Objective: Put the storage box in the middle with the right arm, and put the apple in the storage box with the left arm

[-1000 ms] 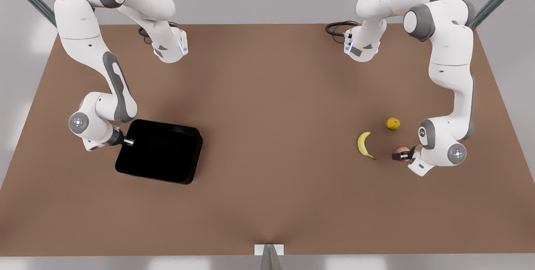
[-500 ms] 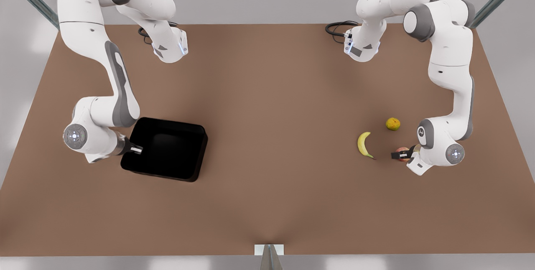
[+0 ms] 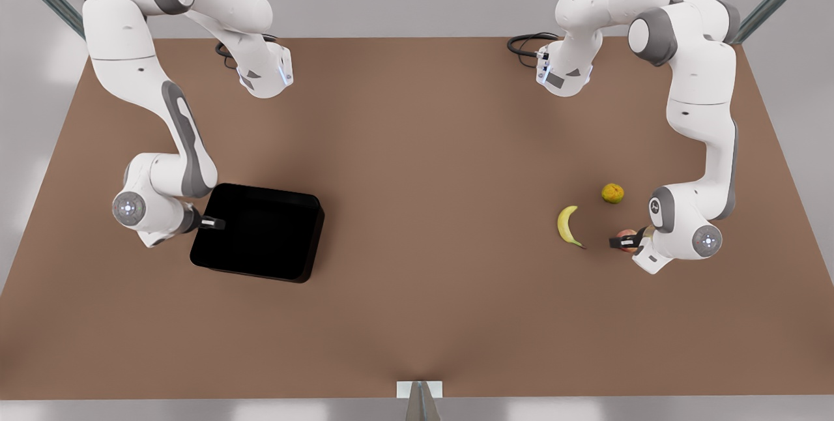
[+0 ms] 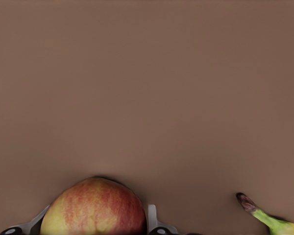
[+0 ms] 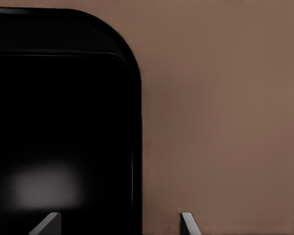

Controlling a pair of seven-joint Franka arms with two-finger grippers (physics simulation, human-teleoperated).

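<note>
Here, the big brown table [image 3: 417, 212] lay under two white arms. The right arm [image 3: 150, 95] reached down on the front view's left, and the left arm [image 3: 704, 108] reached down on the front view's right.

The storage box [image 3: 260, 235] sat on the table on the front view's left side, well apart from the fruit. It was black and shallow, with round corners. In the right wrist view the box's wall [image 5: 135, 147] ran between two pale fingertips [image 5: 187, 223], one inside the box and one outside. The right gripper [image 3: 214, 223] was at the box's edge, next to the arm. Its fingers stood on both sides of the wall with some space between them, so I cannot tell if they were pinching it.

The banana [image 3: 568, 225] lay near the left gripper [image 3: 627, 240], and a yellow-orange fruit [image 3: 612, 193] sat close by.

The apple [image 4: 94, 208] was red and yellow. It sat between the left gripper's two fingers [image 4: 153, 218], which were pressed against its sides, down by the table.
</note>
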